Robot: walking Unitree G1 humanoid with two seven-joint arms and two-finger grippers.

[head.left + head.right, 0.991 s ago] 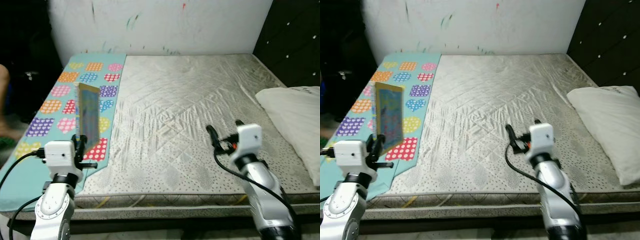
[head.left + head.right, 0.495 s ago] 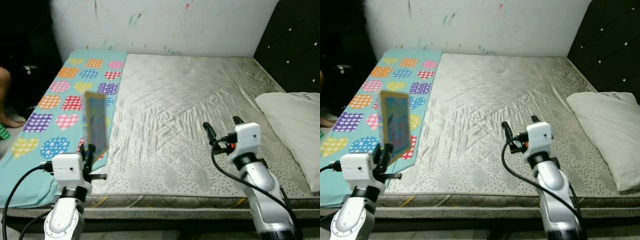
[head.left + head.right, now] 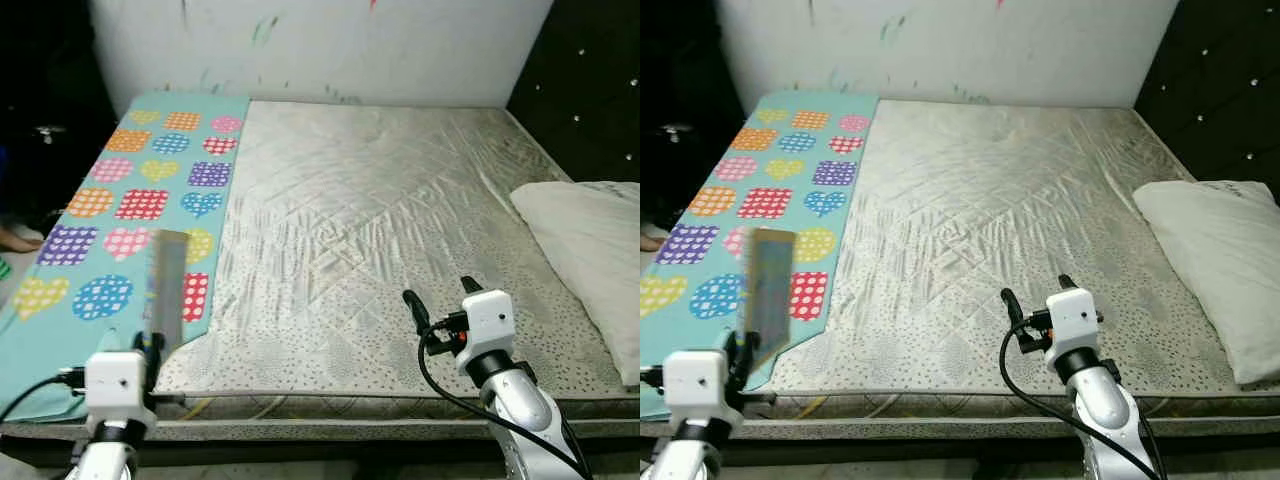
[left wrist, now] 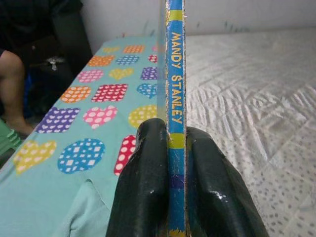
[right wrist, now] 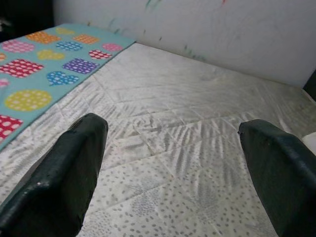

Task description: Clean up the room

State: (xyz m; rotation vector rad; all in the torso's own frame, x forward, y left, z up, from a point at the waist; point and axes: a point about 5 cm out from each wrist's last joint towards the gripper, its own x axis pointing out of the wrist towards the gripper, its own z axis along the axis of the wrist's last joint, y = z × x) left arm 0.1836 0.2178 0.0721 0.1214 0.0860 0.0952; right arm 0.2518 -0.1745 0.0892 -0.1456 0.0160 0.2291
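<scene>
Left claw (image 4: 175,163) clamped on book (image 4: 175,69), spine upright, above teal heart blanket (image 3: 90,200) at bed's (image 3: 400,200) 8 o'clock edge. Right claw (image 3: 440,300) spread wide, empty, 5 o'clock. Pillow (image 3: 590,240) at 3.

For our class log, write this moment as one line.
left gripper: shut on book, upright | right gripper: open over mattress
</scene>
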